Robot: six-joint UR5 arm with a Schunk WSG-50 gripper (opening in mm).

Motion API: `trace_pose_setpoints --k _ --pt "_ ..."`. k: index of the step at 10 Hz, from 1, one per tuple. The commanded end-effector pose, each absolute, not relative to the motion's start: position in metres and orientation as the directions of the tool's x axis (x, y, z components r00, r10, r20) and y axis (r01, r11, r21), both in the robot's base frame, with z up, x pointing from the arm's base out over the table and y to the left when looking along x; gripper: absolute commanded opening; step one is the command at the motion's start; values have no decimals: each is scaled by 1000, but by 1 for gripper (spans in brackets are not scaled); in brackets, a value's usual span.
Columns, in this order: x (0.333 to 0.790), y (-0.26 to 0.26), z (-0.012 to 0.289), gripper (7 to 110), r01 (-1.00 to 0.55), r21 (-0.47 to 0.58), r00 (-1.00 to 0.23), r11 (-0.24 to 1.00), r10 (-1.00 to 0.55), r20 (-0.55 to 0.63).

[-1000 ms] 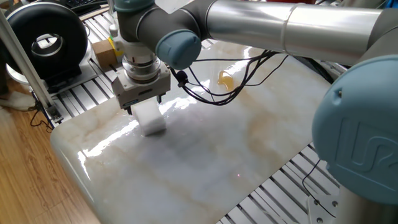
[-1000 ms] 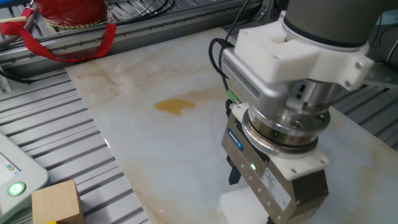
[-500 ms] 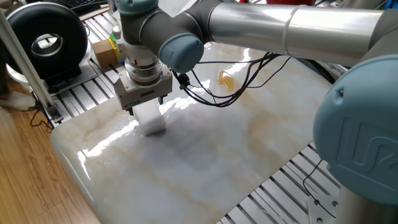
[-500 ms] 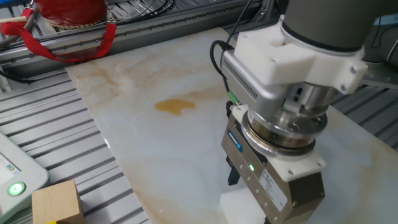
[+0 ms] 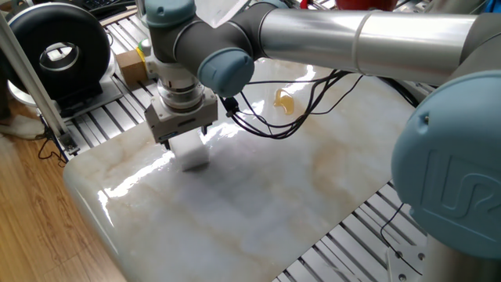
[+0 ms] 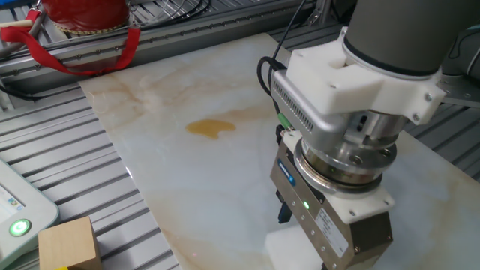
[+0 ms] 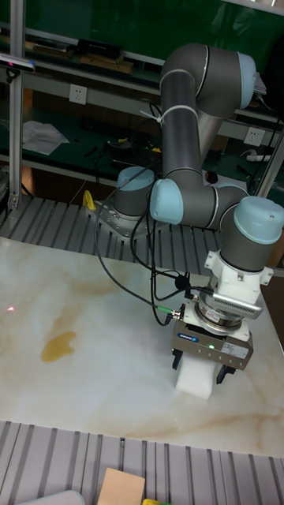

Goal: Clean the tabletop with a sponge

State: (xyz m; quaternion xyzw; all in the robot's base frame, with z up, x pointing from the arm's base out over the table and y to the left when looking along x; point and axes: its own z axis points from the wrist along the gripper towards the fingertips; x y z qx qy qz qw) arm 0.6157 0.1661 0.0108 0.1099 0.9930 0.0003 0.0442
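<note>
The sponge (image 5: 190, 150) (image 6: 287, 253) (image 7: 197, 381), a small white foam block, rests on the tabletop (image 5: 258, 196) (image 6: 195, 187) (image 7: 102, 379), a glossy white marble slab. My gripper (image 5: 186, 139) (image 7: 199, 372) points straight down over it, its dark fingers (image 7: 179, 361) pressed against the block's two sides, shut on the sponge. In the other fixed view the gripper body (image 6: 337, 225) hides most of the block. An amber stain (image 5: 283, 99) (image 6: 211, 128) (image 7: 59, 345) lies on the slab well apart from the sponge.
A tan cardboard box (image 5: 131, 66) (image 6: 69, 244) (image 7: 121, 488) sits on the ribbed grey frame (image 6: 67, 150) beside the slab. A black round device (image 5: 56, 51) stands at the far left. Black cables (image 5: 274, 117) hang over the slab near the stain.
The gripper and sponge have shifted only slightly across the slab; the grip looks the same.
</note>
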Motion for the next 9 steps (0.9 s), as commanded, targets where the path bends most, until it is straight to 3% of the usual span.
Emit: trace_pose_setpoints --k 1,2,5,9 --pt "607 167 8 88 215 10 -976 977 215 -47" --pt "606 166 8 66 210 5 -977 978 210 -41" --pt "602 161 8 66 202 -18 -979 979 201 -32" --pt "600 179 8 66 194 51 -981 980 195 -7"
